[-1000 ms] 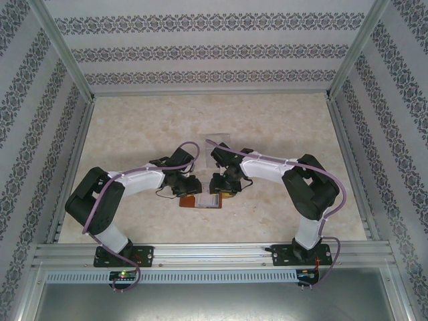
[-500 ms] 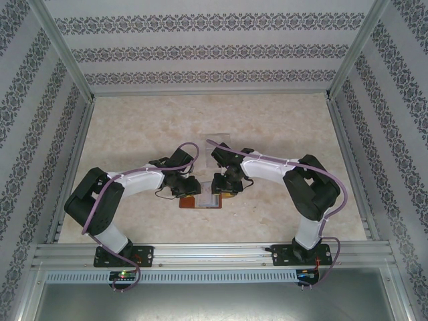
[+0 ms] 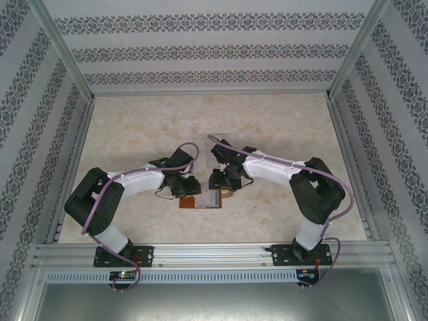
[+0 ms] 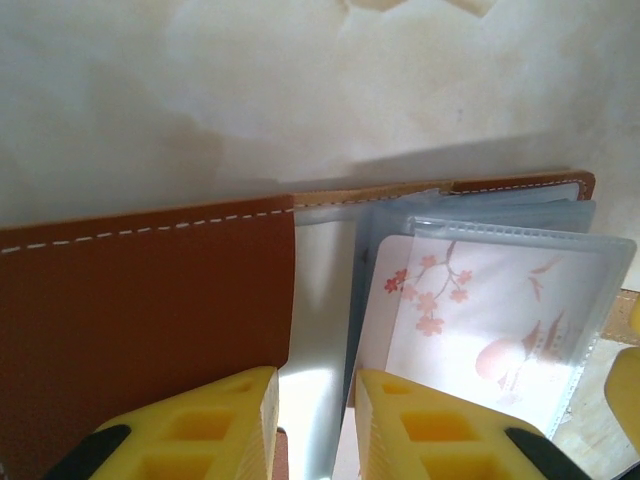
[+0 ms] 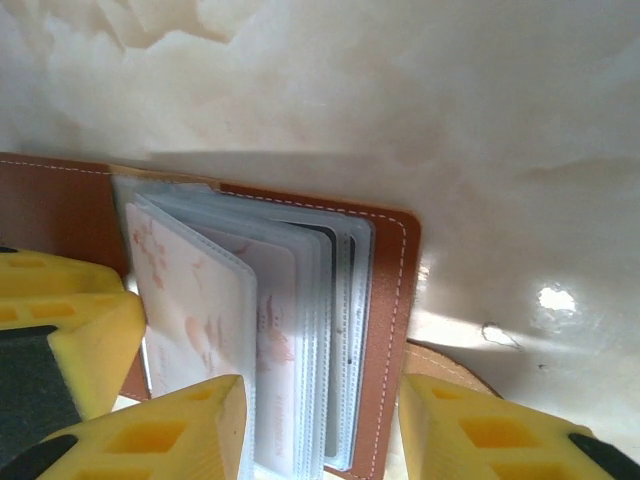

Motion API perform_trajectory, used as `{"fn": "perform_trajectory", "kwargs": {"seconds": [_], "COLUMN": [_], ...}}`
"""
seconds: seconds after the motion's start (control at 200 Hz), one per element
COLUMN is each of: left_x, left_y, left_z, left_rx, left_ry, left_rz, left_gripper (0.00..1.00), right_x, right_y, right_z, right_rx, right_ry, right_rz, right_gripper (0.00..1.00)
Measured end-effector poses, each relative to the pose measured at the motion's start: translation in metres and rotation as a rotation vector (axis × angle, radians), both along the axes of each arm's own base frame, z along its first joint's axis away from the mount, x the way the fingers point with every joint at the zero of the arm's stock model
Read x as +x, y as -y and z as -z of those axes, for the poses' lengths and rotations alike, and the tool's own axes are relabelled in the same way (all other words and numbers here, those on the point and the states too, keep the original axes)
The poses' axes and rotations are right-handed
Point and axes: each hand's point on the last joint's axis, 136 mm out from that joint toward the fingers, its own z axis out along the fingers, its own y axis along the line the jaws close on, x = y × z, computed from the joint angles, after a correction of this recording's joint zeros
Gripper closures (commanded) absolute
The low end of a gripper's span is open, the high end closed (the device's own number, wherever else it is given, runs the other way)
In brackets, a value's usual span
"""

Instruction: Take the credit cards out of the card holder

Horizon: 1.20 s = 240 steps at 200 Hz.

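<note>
Between the two arms, on the near half of the table (image 3: 287, 127), the card holder (image 3: 200, 200) is seen lying open and flat, its long axis running left to right across the robot's front. The left gripper (image 4: 318, 405) is set down at the fold. Its jaws are held a little apart, one finger over the brown cover (image 4: 140, 300) and the other at the foot of the clear sleeves (image 4: 560, 215), and nothing is seen clamped between them.

The credit cards (image 5: 200, 300) are all housed in those sleeves. A pale card (image 4: 480, 320) printed with pink blossom is seen in the front sleeve, off to the right of the left jaws. The thin edge of a dark card (image 5: 349, 270) is seen deeper in the fanned stack.

The right gripper (image 5: 322, 432) is judged the nearer to the cards. Its jaws are spread wide and straddle the stack, with the inner finger at the front sleeve's edge. The outer finger is right beside the cover's stitched edge, over the strap tab (image 5: 452, 362). Nothing is gripped yet.

The coming move is judged to turn on narrowing those jaws onto one card rather than onto a sleeve. Which sleeve edge is open cannot be told. Bare table is offered to the right and on the far side for drawing a card out.
</note>
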Motion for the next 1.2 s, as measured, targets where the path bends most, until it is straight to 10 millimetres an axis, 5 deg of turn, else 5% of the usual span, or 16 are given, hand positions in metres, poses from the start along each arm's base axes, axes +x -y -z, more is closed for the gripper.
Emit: {"fn": "perform_trajectory", "kwargs": {"seconds": [0.485,1.199], "left_x": [0.000,0.000], "left_y": [0.000,-0.007], "left_z": [0.000,-0.019], "left_rx": [-0.001,0.009], "left_ry": [-0.002,0.039], "left_rz": [0.001,-0.021], "left_gripper": [0.72,0.69], "right_x": [-0.004,-0.002], "right_y": [-0.002,0.005], "right_z": [0.022,0.025], "right_rx": [-0.026,-0.065], "right_ry": [-0.058,-0.040], "right_rz": [-0.015,-0.012], "right_gripper": [0.59,0.60]}}
